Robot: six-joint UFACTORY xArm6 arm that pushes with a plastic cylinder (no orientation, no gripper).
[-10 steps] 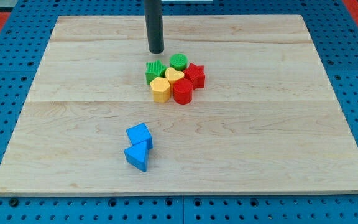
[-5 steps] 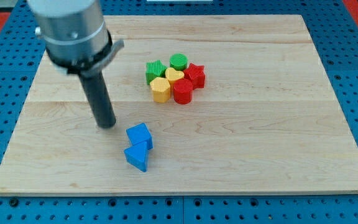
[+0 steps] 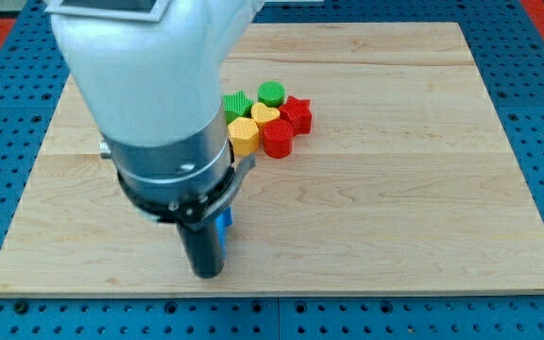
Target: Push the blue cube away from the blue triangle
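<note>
My arm's large grey body fills the view's left and middle and hides most of the two blue blocks. My tip (image 3: 206, 274) rests on the wooden board (image 3: 395, 189) near the view's bottom, left of centre. Only a thin blue sliver (image 3: 225, 223) shows just right of the rod; I cannot tell whether it is the blue cube or the blue triangle. The rod stands where the blue triangle lay, touching or right beside the blue blocks.
A tight cluster sits above centre: a green ridged block (image 3: 237, 104), a green cylinder (image 3: 271, 93), a yellow heart (image 3: 265, 114), a yellow hexagon (image 3: 244, 136), a red star (image 3: 297, 112) and a red cylinder (image 3: 278, 138).
My arm has swung from the view's top down and left, then to the blue blocks at the bottom, now covering them. The cluster has not moved.
</note>
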